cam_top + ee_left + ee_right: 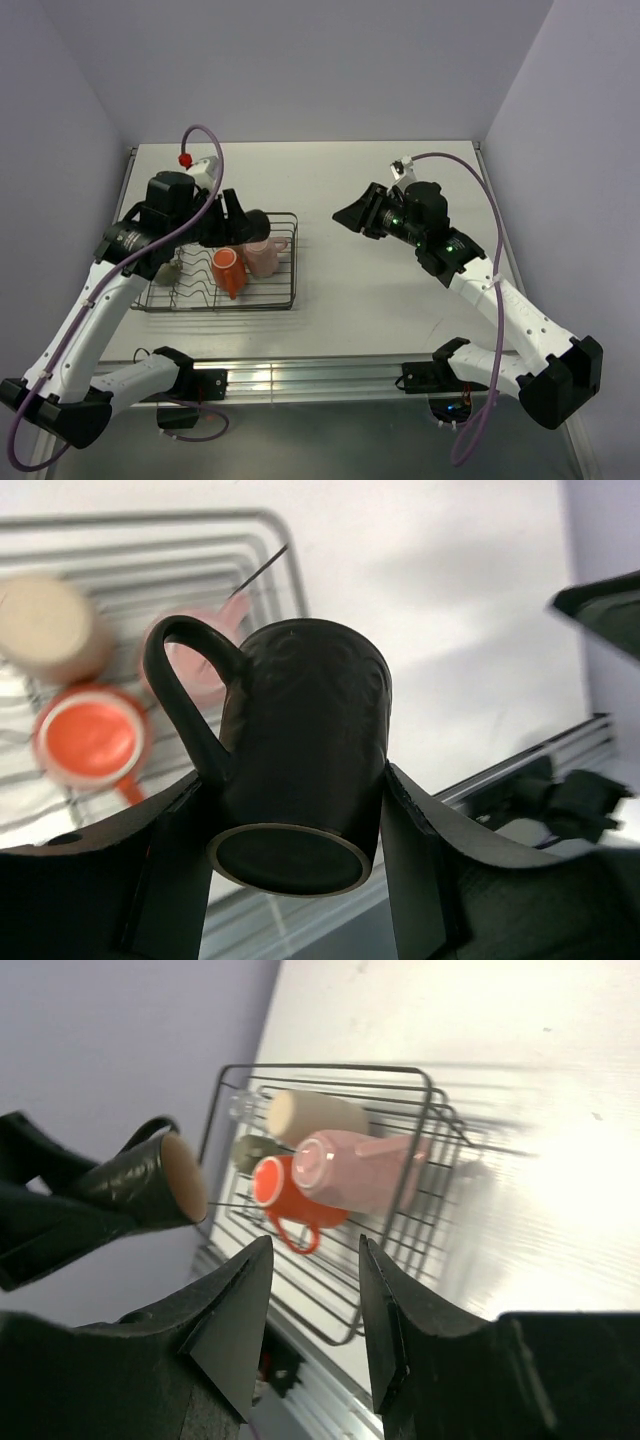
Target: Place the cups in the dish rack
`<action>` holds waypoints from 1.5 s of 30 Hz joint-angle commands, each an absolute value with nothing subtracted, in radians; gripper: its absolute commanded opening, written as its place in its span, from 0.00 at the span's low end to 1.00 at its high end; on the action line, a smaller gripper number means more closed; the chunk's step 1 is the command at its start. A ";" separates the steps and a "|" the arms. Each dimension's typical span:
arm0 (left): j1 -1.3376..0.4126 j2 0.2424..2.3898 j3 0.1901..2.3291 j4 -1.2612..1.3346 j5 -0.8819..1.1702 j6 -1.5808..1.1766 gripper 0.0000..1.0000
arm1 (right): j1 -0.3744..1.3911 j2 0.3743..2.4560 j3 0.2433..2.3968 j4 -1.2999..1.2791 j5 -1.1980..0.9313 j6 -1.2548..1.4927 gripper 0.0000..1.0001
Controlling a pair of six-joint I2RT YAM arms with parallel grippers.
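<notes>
Black mug (pixel 300 750) hangs above the rack's (pixel 293 262) far right part, pinched across its body by the left gripper (pixel 295 875), mouth tipped downward, likely to drain. Right gripper (pixel 315 1250) hovers right of it, jaws parted, empty.

No text, label, brand mark, number or sign is legible in any of the three views.
</notes>
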State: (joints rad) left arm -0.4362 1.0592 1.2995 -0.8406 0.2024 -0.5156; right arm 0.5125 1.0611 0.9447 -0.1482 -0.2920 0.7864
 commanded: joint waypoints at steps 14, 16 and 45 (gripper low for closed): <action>-0.699 1.078 1.246 -1.019 -0.159 -0.502 0.00 | 0.500 1.071 0.945 -0.210 -0.175 0.698 0.47; -0.704 1.092 1.241 -1.022 -0.173 -0.494 0.00 | 0.500 1.069 0.939 -0.212 -0.173 0.696 0.48; -0.816 1.302 1.189 -0.959 -0.172 -0.403 0.00 | 0.497 1.081 0.899 -0.204 -0.144 0.686 0.48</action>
